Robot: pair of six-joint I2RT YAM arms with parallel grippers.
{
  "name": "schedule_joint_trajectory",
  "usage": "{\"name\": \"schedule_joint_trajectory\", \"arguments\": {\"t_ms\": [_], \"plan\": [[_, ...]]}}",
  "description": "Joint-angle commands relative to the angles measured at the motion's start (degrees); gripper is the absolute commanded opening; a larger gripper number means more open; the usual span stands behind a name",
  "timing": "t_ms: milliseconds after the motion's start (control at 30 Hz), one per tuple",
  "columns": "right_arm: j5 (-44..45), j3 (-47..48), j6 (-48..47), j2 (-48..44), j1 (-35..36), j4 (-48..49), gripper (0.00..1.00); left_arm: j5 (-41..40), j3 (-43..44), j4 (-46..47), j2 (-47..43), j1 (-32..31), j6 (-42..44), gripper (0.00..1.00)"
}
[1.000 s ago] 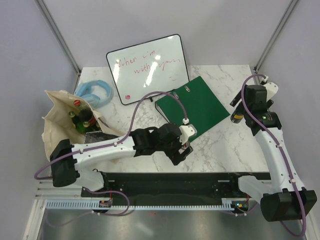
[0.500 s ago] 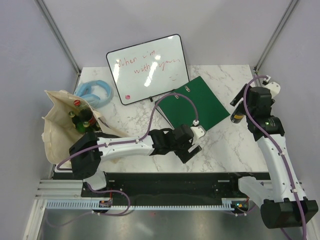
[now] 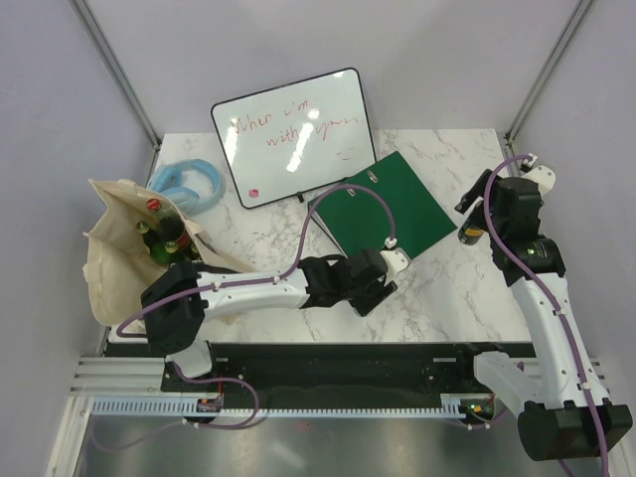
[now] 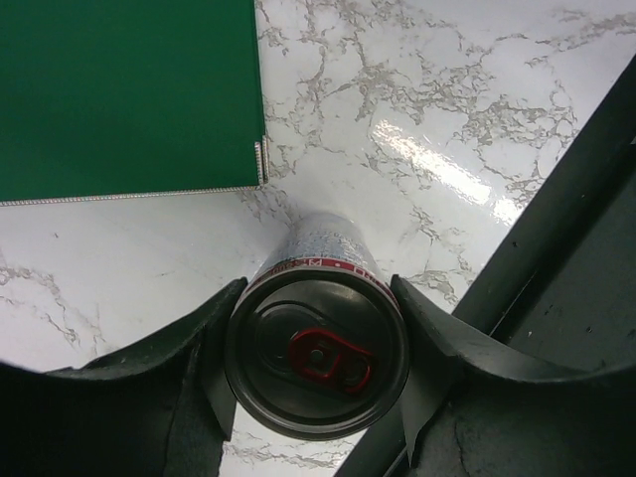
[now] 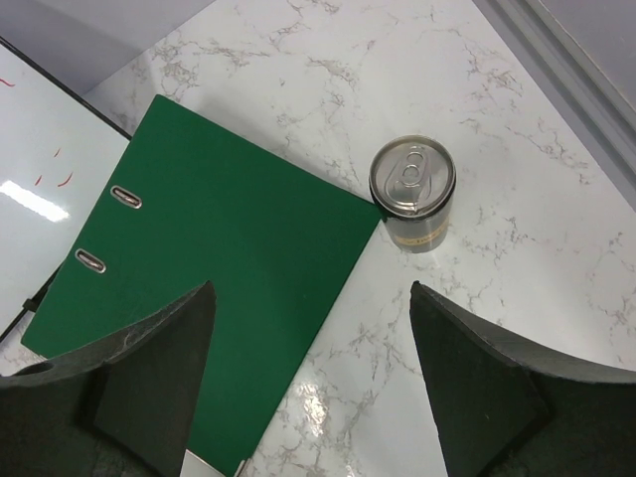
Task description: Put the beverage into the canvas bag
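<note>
Just now, left pincer [image 4: 318, 298]: reached out, closed on can [image 4: 316, 358].
Can: upright on table [image 4: 447, 99], at binder's [image 4: 129, 89] 6 o'clock corner.
Bag [image 3: 104, 268]: well apart, 9 o'clock.
Right pincer [image 5: 310, 298]: wide over gold can [image 5: 412, 189].
Meaning: grasp likely made; lift, carry remained.

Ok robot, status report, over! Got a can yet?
Left pincer shut on red-tab can. Right pincer open above second can. Bag far left, bottles inside. Green binder beside, not blocking.
</note>
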Motion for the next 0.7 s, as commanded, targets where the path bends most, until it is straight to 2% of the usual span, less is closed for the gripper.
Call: {"name": "schedule_joint_trajectory", "arguments": {"t_ms": [0,33,67,200,267,367,667], "plan": [[-1.3,-0.2,-0.2,-0.8,-0.1,2.6,0.86,-3.9,3.9,-4.3,-2.4,-0.3,-1.6,0.17],[-1.7,-0.3,-0.1,-0.8,-0.1,2.8,0.86,-5.0,4.8,-6.2,-3.2,-0.3,-1.8,0.03],[-3.3,-0.4,-0.2,-0.5,-0.2,3.0,0.86,-6.2,7.1,-8.1,-3.5,-0.3,-1.8,0.02],[-10.7,-0.9,-0.7,0.0,-0.1,4.3,0.86,-15.0,14.7,-19.8,-6.2,0.4,-0.8,0.02],[-12.9,-1.3,-0.8,0.0,-0.2,5.2,0.86,-18.5,19.6,-22.8,-8.9,1.2,-0.2,0.02],[-16.2,-1.9,-1.0,-0.6,-0.1,6.8,0.86,-19.8,25.6,-26.9,-13.2,4.6,1.0,0.02],[-20.0,-2.9,-1.4,-1.1,-0.1,8.0,0.86,-25.2,37.4,-36.0,-22.7,21.5,8.4,0.02]]}}
